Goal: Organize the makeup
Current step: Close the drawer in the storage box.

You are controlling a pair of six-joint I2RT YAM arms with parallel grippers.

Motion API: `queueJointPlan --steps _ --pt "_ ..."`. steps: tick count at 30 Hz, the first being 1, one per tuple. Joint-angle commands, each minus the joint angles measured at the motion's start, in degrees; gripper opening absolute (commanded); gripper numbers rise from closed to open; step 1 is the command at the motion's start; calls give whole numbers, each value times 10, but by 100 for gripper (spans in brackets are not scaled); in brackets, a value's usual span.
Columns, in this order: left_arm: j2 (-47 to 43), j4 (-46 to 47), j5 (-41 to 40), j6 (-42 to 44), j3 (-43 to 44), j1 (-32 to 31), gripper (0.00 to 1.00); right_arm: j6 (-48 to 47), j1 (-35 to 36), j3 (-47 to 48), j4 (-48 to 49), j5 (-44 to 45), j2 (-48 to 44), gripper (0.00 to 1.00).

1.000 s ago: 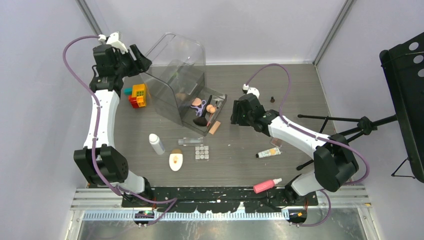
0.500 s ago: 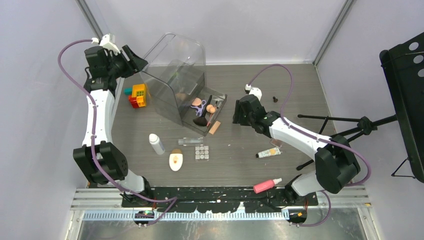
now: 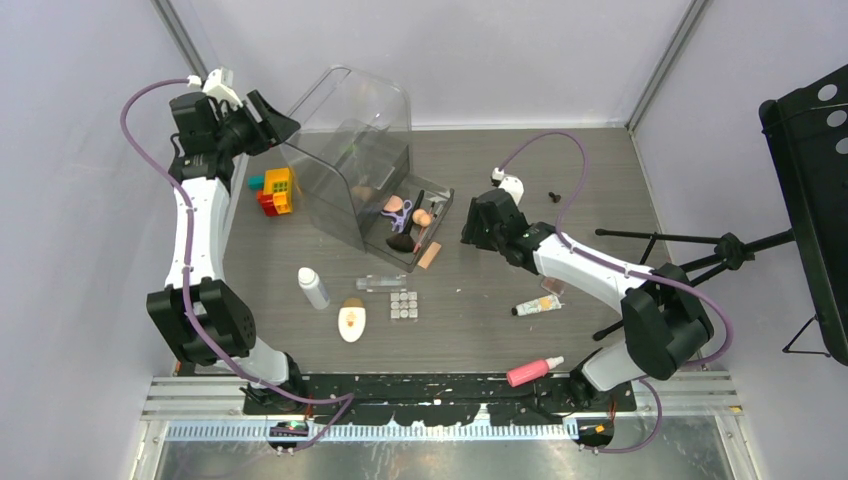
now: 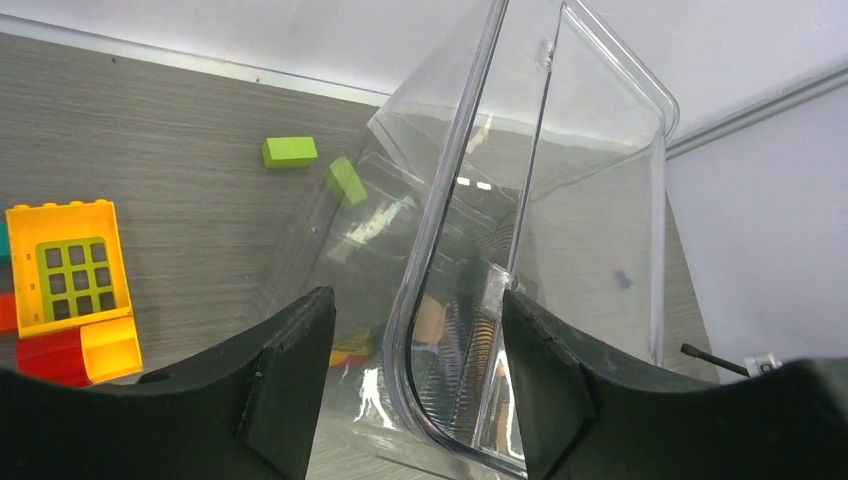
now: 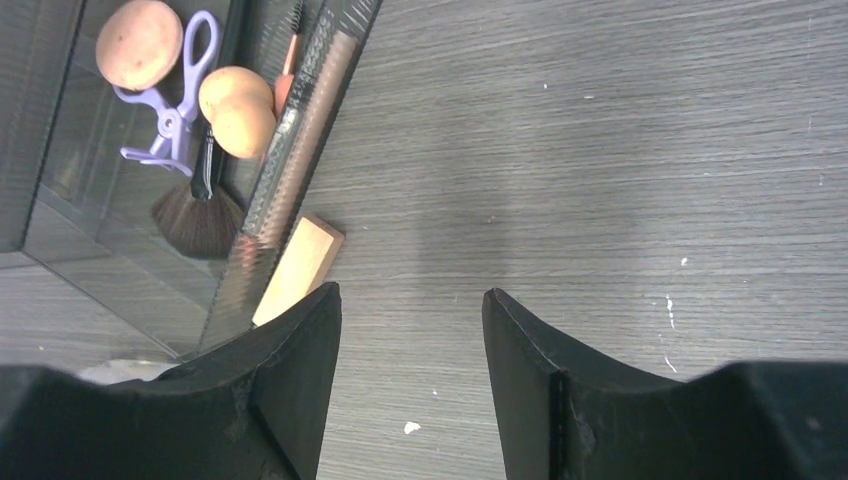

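Observation:
My left gripper [image 3: 280, 117] is open at the top left corner of the large clear case [image 3: 355, 150]. In the left wrist view its jaws [image 4: 415, 302] straddle the case's curved wall [image 4: 440, 250] without closing on it. My right gripper [image 3: 467, 232] is open and empty over bare table, just right of the case's pulled-out drawer [image 3: 440, 205]; the right wrist view [image 5: 410, 293] shows this too. The drawer holds peach sponges [image 5: 237, 108], a black brush [image 5: 200, 215] and a purple curler [image 5: 172, 110]. On the table lie a white bottle [image 3: 313, 287], a clear bottle [image 3: 380, 283], a palette [image 3: 404, 305], a white oval compact [image 3: 351, 322], a cream tube [image 3: 537, 304] and a pink bottle [image 3: 534, 371].
Colourful toy bricks [image 3: 275, 190] lie left of the case; green bricks [image 4: 290, 151] show behind it. A tan stick [image 5: 297, 265] lies by the drawer's front. A small black piece [image 3: 552, 196] sits at the far right. A black tripod [image 3: 700, 255] stands to the right.
My left gripper has turned slightly at the case's corner. My right gripper has edged a little toward the drawer. Only the small black piece has moved, slightly right.

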Motion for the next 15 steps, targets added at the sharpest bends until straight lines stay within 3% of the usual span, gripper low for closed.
queueJointPlan --steps 1,15 --pt "6 22 22 -3 -1 2 64 46 0 4 41 34 -4 59" --pt "9 33 42 -13 -1 6 64 121 1 31 95 21 134 57"
